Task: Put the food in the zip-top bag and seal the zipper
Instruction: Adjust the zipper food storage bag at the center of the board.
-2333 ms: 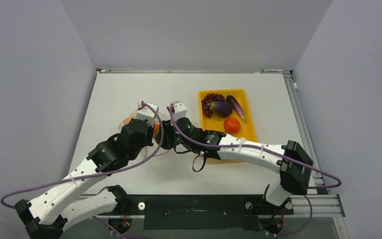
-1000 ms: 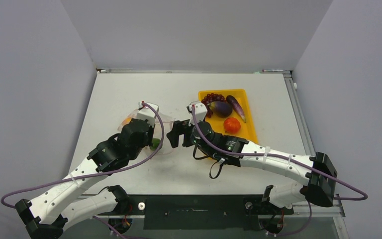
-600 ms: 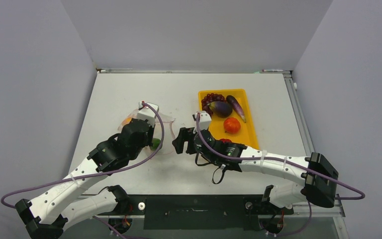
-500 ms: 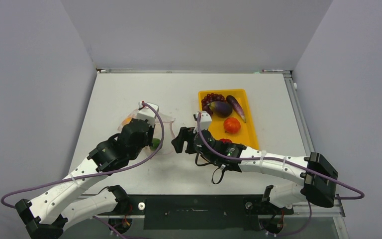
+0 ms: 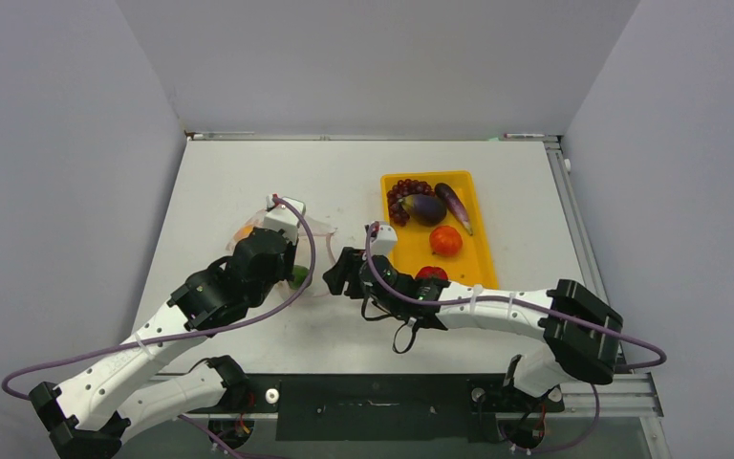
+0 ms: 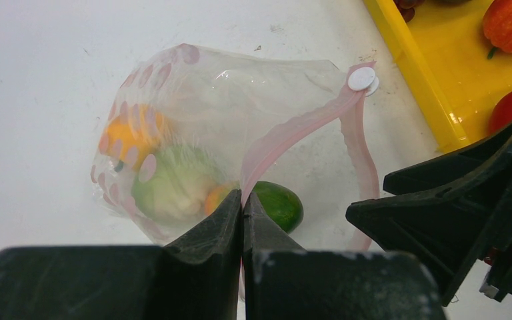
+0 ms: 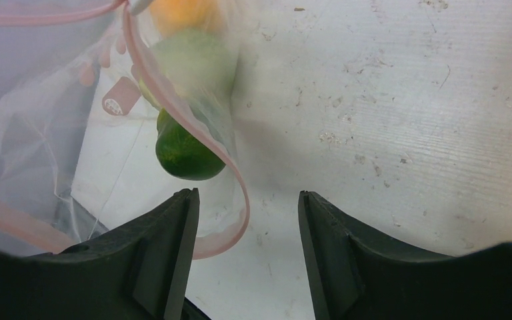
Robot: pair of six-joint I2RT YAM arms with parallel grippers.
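Note:
The clear zip-top bag [image 6: 240, 100] lies on the table with an orange piece [image 6: 130, 133] and a pale green fruit [image 6: 173, 183] inside. A dark green fruit [image 6: 277, 203] sits at its mouth. My left gripper [image 6: 242, 200] is shut on the pink zipper strip [image 6: 293, 127] and holds the upper lip up. My right gripper [image 7: 248, 200] is open and empty, just right of the mouth, facing the green fruit [image 7: 185, 150] and the lower strip [image 7: 230, 173]. In the top view the right gripper [image 5: 334, 273] sits beside the bag [image 5: 317, 229].
The yellow tray [image 5: 411, 244] stands right of the bag with a grape bunch [image 5: 403, 191], a round eggplant [image 5: 427, 207], a long eggplant [image 5: 454, 206], an orange-red fruit [image 5: 446, 240] and a red piece [image 5: 430, 274]. The right forearm lies along the tray's near end.
My right gripper drew back from the bag mouth, leaving the green fruit there, then shifted slightly left toward the mouth again. The left gripper has kept its hold on the strip.

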